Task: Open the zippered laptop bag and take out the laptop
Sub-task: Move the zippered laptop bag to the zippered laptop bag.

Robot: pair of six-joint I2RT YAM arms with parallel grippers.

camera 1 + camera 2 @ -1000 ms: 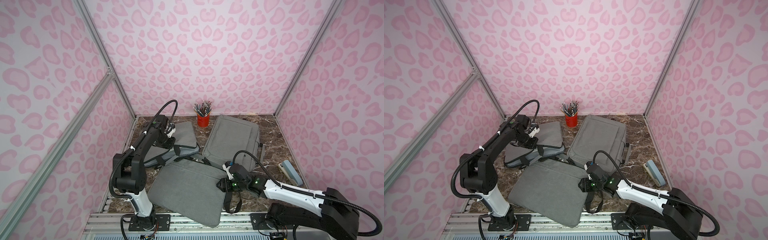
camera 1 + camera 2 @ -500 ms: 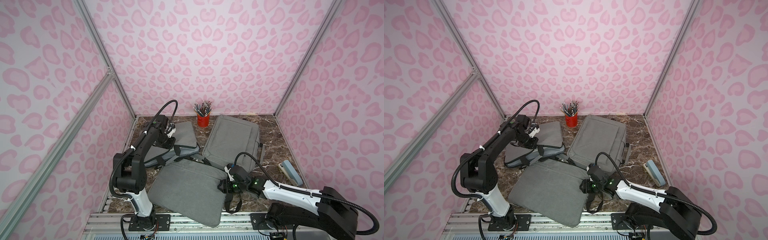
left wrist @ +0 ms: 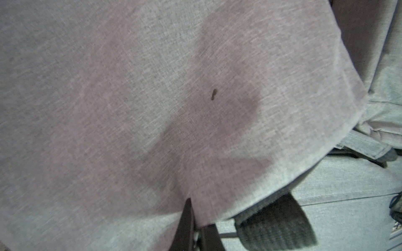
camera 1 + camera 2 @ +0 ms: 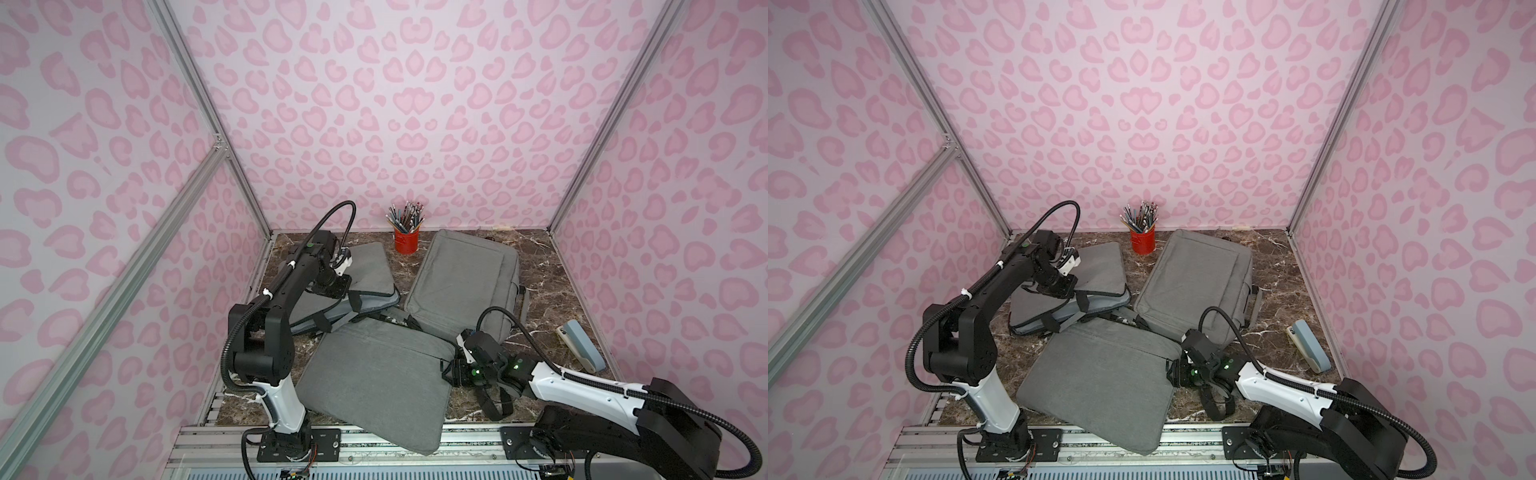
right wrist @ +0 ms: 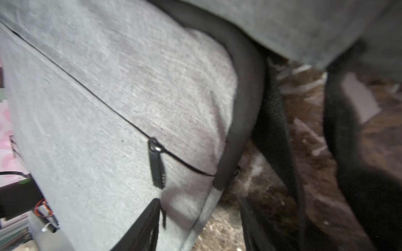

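The front bag (image 4: 374, 382) lies flat at 6 o'clock on the marble table (image 4: 540, 270), with its nearest corner hanging over the front rail (image 4: 469, 434). I see no opening in it, and no laptop shows anywhere. Its long axis runs close to the 9-to-3 line, the 3 o'clock end swung a little towards the front. A zip seam follows that line along its far side. Whether that seam serves the main compartment I cannot say.

The zip pull (image 5: 155, 163) sits near the 3 o'clock end of the seam, its tab flat on the fabric and pointing back at the right claw (image 5: 195, 226). That claw waits at the bag's 3 o'clock corner, released, with the jaws apart. One finger (image 5: 143, 223) is over grey fabric just short of the tab, and the other is out over bare marble past the bag's edge. So the pull lies ahead of the claw towards 9 o'clock, off to the fabric-side finger and not between the jaws. I'd judge it needs a sideways shift and a short advance before closing.

The right arm is far the nearer. It stretches low from its base at 5 o'clock, with a black strap (image 4: 494, 403) looped beneath the wrist.

The left claw (image 3: 196, 228) is clenched at 11 o'clock, its wrist bent down onto the rear-left bag (image 4: 370, 266). Whether fabric is pinched there I cannot tell.
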